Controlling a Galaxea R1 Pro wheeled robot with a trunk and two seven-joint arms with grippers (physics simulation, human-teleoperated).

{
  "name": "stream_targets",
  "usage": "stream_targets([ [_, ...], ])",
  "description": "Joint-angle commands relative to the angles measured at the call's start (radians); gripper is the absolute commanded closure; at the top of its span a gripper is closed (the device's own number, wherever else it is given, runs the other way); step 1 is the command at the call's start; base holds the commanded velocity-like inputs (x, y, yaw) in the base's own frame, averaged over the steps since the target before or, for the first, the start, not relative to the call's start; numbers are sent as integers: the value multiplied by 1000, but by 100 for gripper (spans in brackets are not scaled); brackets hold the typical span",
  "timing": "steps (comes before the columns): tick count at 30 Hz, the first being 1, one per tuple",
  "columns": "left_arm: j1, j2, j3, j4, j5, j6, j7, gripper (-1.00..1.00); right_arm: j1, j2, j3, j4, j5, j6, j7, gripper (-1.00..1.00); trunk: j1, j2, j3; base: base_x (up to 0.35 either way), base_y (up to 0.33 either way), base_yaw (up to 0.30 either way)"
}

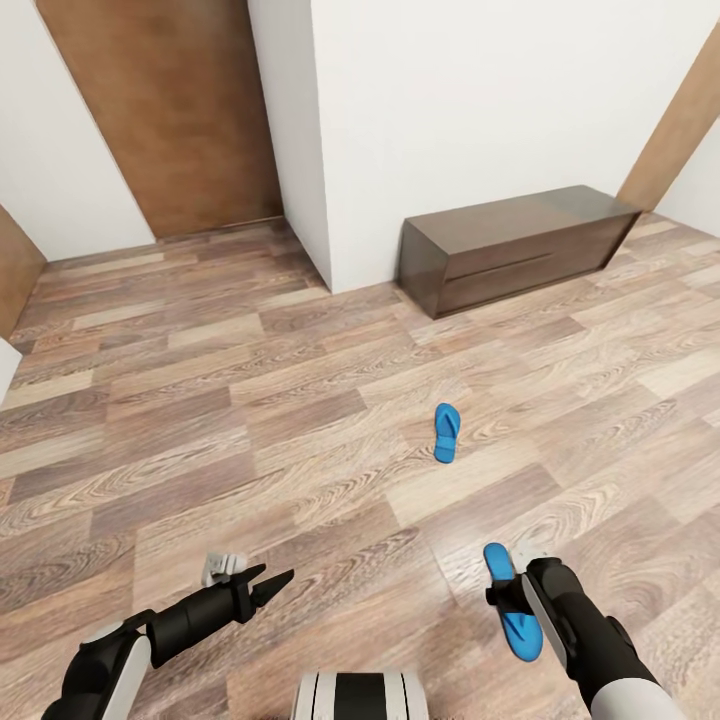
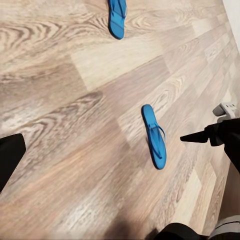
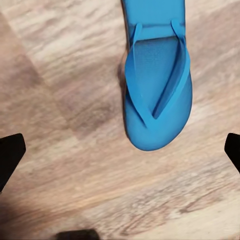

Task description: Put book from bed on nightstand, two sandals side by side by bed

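Directly beneath the right gripper (image 3: 120,150) one blue sandal (image 3: 157,75) is seen flat on the floor (image 1: 250,400), fingers spread wide, nothing held.

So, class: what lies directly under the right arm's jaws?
A blue sandal lies on the wood-plank floor under the open right gripper. In the head view the arm covers part of that sandal; the second sandal lies apart, farther ahead.

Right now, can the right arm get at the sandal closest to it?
Probably yes. The right gripper hangs open just above the near sandal, which lies flat on bare floor with nothing between them.
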Motion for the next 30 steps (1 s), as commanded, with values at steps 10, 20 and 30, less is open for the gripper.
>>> stream_targets([
  [10, 0, -1, 0, 2, 5, 7, 1, -100, 0, 0, -1, -2, 2, 4, 0, -100, 4, -3, -39, 0, 0, 0],
  [20, 0, -1, 0, 2, 6, 7, 0, -100, 0, 0, -1, -2, 2, 4, 0, -100, 9, -5, -78, 0, 0, 0],
  [30, 0, -1, 0, 2, 6, 7, 0, -100, 0, 0, -1, -2, 2, 3, -1, -100, 13, -7, -117, 0, 0, 0],
])
